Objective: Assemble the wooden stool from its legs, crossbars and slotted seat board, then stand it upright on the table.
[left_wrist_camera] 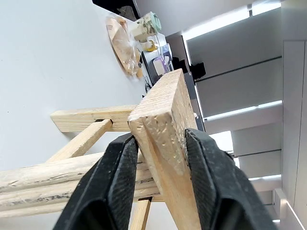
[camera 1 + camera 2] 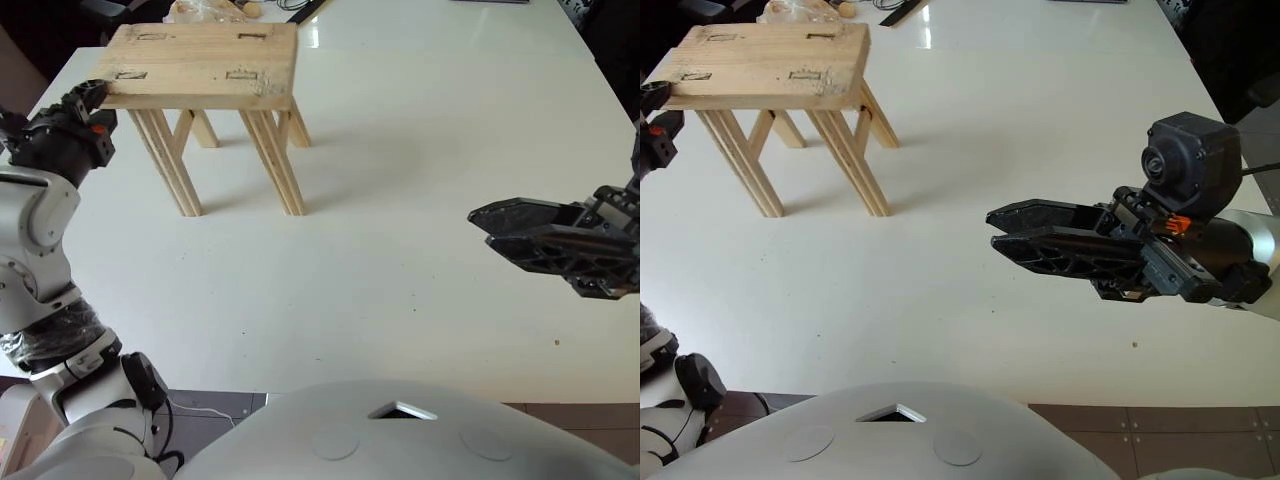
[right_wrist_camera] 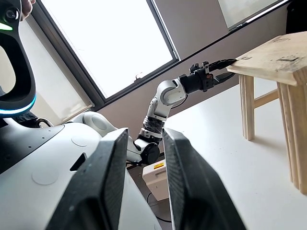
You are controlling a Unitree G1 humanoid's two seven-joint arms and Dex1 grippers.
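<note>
The wooden stool (image 2: pixel 215 110) is standing upright on its legs (image 2: pixel 278 165) at the far left of the white desk (image 2: pixel 420 180). The left hand (image 2: pixel 93 93) is pinching the left edge of the slotted seat board (image 2: pixel 200 58). The right hand (image 2: pixel 992 228) is hovering over the desk's right side, well apart from the stool, its fingers slightly parted and holding nothing. What looks like a crinkled bag (image 2: pixel 205 10) is lying behind the stool.

The stool (image 2: pixel 205 65) is pale bare wood, matt, its seat edge rough and pitted. The white tabletop (image 2: pixel 400 250) is smooth, faintly glossy toward 12 o'clock. The left pincer (image 1: pixel 160 146) and right pincer (image 3: pixel 144 136) are matt black ribbed plastic.
</note>
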